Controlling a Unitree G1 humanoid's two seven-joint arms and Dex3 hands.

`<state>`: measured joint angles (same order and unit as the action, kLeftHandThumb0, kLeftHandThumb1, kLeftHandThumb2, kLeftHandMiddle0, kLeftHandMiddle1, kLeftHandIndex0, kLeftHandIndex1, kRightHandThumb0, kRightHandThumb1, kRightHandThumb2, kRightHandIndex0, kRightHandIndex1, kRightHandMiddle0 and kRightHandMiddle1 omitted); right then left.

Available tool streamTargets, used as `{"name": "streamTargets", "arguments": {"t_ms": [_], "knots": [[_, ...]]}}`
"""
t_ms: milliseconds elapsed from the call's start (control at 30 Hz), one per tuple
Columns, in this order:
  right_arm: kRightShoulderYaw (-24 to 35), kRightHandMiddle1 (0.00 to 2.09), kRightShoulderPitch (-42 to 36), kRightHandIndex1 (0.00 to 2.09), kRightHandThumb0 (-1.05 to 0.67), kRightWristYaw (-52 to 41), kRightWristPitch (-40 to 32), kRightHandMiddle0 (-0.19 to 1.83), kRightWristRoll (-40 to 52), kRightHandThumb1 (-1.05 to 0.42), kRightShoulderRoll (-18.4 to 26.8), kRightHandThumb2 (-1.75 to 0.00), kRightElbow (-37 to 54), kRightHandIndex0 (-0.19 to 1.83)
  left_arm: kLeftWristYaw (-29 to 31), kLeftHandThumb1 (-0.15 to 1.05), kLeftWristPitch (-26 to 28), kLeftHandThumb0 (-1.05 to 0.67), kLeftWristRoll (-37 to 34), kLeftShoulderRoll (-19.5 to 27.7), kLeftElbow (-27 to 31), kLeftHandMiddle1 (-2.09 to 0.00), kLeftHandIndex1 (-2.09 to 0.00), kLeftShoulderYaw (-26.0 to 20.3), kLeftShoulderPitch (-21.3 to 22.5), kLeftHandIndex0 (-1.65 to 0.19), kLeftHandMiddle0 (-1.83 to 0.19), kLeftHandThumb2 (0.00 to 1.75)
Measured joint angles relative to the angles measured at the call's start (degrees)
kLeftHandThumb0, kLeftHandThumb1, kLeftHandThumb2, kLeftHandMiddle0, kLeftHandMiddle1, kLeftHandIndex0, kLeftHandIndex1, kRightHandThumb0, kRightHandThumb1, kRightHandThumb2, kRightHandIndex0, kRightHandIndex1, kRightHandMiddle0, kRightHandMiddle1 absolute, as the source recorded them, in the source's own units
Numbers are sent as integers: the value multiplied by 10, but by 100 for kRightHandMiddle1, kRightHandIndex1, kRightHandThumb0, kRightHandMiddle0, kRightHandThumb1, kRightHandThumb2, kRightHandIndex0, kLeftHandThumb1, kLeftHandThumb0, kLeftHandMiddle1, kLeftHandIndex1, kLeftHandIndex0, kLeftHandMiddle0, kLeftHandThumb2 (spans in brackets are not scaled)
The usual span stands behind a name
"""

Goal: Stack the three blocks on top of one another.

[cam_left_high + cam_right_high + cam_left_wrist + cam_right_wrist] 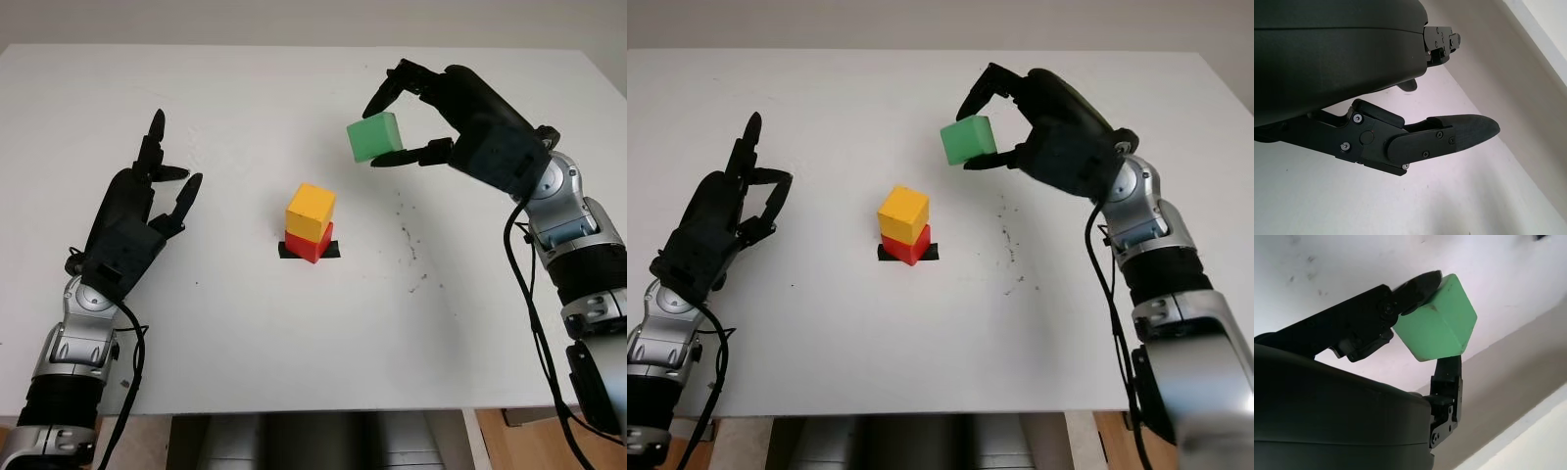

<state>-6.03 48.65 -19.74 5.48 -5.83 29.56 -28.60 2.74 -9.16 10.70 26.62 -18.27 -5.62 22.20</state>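
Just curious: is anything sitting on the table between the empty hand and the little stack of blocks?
No. In the left eye view, only bare white table lies between the open left hand and the yellow block stacked on the red block.

Both hands, the left hand (147, 196) and the right hand (446, 113), were matte black with bulky rounded shells and jointed fingers (1449, 137) fastened by small silver screws. Behind each hand sat silver-grey wrist segments, then black forearm sections, with thin black cables looping alongside.

White table (294, 372) against a pale wall (294, 20); wooden floor (509, 441) beneath.
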Motion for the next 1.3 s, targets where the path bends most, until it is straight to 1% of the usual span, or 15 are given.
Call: {"name": "streamTargets", "arguments": {"t_ms": [33,133,233,600,633,767,867,900,933,967,1000,1067,1100,1200,1300], "knots": [[11,168,-10,1,-34,-15,-39,12,24,-103,-9,-6,28,12,0,105,1,-76,0,-1,0,-107,-4,0,0,14,18,60],[32,176,-33,1,-36,-41,-154,7,83,-104,-34,-8,110,6,-1,105,0,-75,0,-2,0,-170,-5,0,0,12,19,59],[52,186,-50,1,-38,-51,-254,0,138,-105,-57,-12,182,0,-5,105,-6,-75,-1,-5,0,-202,-6,0,0,11,19,59],[94,202,-85,4,-42,-12,-443,-4,246,-105,-121,-14,312,1,-17,105,-9,-76,-1,-10,0,-209,-5,0,0,13,16,60],[97,202,-86,5,-42,-6,-453,-3,251,-105,-126,-13,318,3,-19,105,-9,-76,0,-11,0,-153,-6,0,0,12,18,61],[98,201,-91,6,-44,3,-467,0,265,-105,-142,-10,332,3,-25,105,-17,-77,5,-12,0,-199,-5,0,0,15,14,63],[97,197,-98,7,-44,7,-481,3,268,-105,-149,-8,332,6,-31,105,-27,-77,8,-12,0,-208,-4,0,0,17,10,65],[96,196,-101,7,-44,8,-482,4,268,-105,-152,-8,332,6,-33,105,-31,-75,9,-12,-1,-123,-3,0,0,17,16,65],[95,195,-104,7,-44,8,-482,5,268,-105,-153,-8,332,6,-35,105,-36,-75,9,-12,-2,-94,-3,0,0,18,17,65],[92,194,-107,6,-45,5,-481,5,268,-105,-154,-7,332,6,-36,105,-41,-77,9,-12,-3,-153,-2,0,0,18,18,65],[89,194,-109,6,-46,2,-478,6,267,-105,-154,-7,332,5,-36,105,-45,-80,8,-12,-4,-145,-3,0,0,18,19,66],[83,193,-115,5,-47,-8,-466,7,265,-105,-154,-7,328,4,-33,105,-47,-80,3,-13,-5,-50,-2,0,0,19,15,66],[79,193,-117,5,-48,-12,-461,7,263,-104,-154,-6,324,3,-32,105,-49,-80,1,-13,-5,-72,-3,0,0,18,10,66],[71,194,-122,5,-50,-15,-455,9,259,-103,-156,-5,309,4,-12,105,-37,-80,-22,-23,5,-10,-1,0,-1,19,18,65],[66,193,-128,6,-48,-13,-444,12,253,-102,-164,-5,296,6,-7,105,-20,-79,-22,-29,24,-1,-2,0,-4,17,19,65]]}}
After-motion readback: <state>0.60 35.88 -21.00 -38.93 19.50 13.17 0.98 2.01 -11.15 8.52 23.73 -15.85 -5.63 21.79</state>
